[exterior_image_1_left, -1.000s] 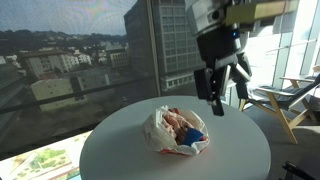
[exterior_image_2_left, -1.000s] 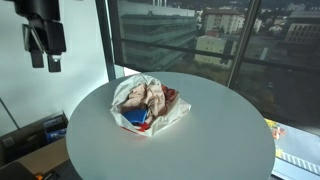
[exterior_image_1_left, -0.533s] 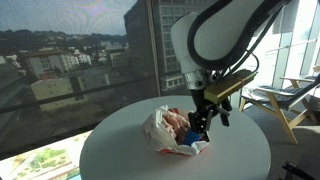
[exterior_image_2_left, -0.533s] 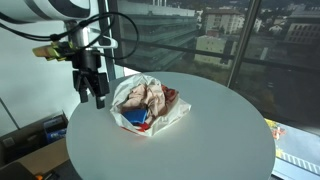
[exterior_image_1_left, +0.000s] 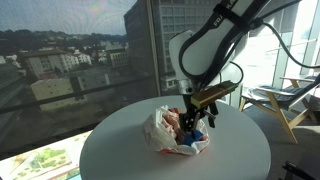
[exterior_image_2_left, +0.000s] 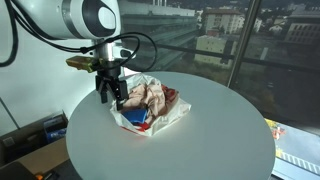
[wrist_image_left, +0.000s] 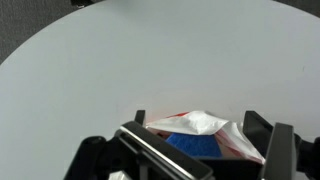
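Observation:
A crumpled white plastic bag (exterior_image_1_left: 175, 133) with red print and blue and pinkish contents lies on the round white table (exterior_image_1_left: 120, 150); it also shows in the other exterior view (exterior_image_2_left: 148, 105) and in the wrist view (wrist_image_left: 205, 135). My gripper (exterior_image_1_left: 192, 125) hangs low at the bag's edge, also seen in an exterior view (exterior_image_2_left: 113, 95). In the wrist view the gripper (wrist_image_left: 200, 140) is open, its two fingers standing either side of the bag's edge, with nothing gripped.
The table (exterior_image_2_left: 200, 140) stands by large windows (exterior_image_1_left: 70, 50) overlooking city buildings. A wooden chair (exterior_image_1_left: 285, 100) is behind the table. A dark box (exterior_image_2_left: 35, 130) sits on the floor beside the table.
The arm has come down from high above the table to the bag, and the open fingers now straddle the bag's edge. The bag has not moved.

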